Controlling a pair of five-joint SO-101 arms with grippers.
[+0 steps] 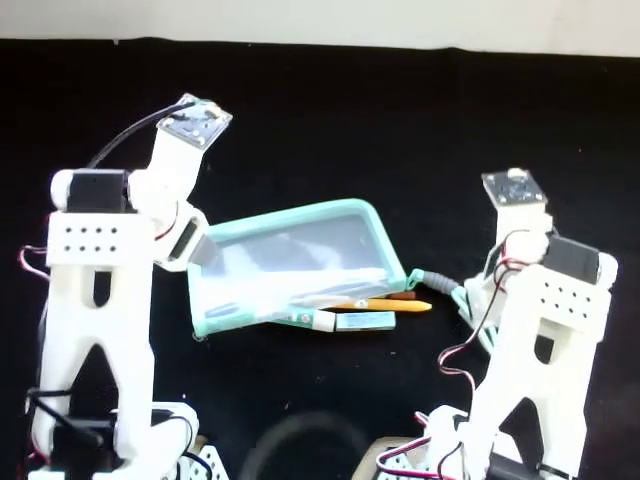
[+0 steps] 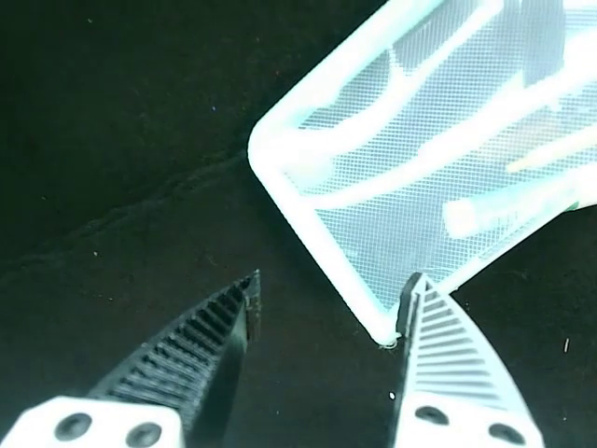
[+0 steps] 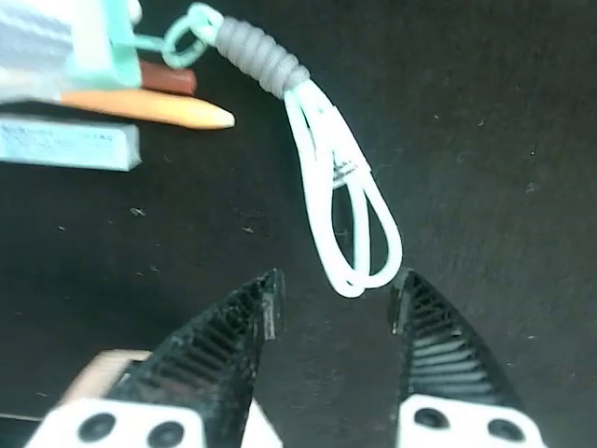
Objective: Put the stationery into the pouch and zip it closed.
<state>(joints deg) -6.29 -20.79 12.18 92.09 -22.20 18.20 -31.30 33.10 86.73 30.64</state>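
Left gripper (image 2: 333, 291) — wide open, holding nothing, at the pouch (image 1: 290, 262) corner. Right gripper (image 3: 338, 280) — wide open over the strap (image 3: 338, 191), holding nothing.

Black matte cloth surface (image 1: 320, 120), faint crease visible (image 2: 140, 210). Pale white wall strip (image 1: 320, 18) along far edge.

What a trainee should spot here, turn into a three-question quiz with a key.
1. True or false: the pouch is zipped shut with everything inside.
2. What lies just ahead of the right gripper? A) the cord loop on the zip B) an eraser C) a pair of scissors
3. Is the left gripper open or shut?
Key: 1 false, an orange pen sticks out of its end. 2 A. 3 open.
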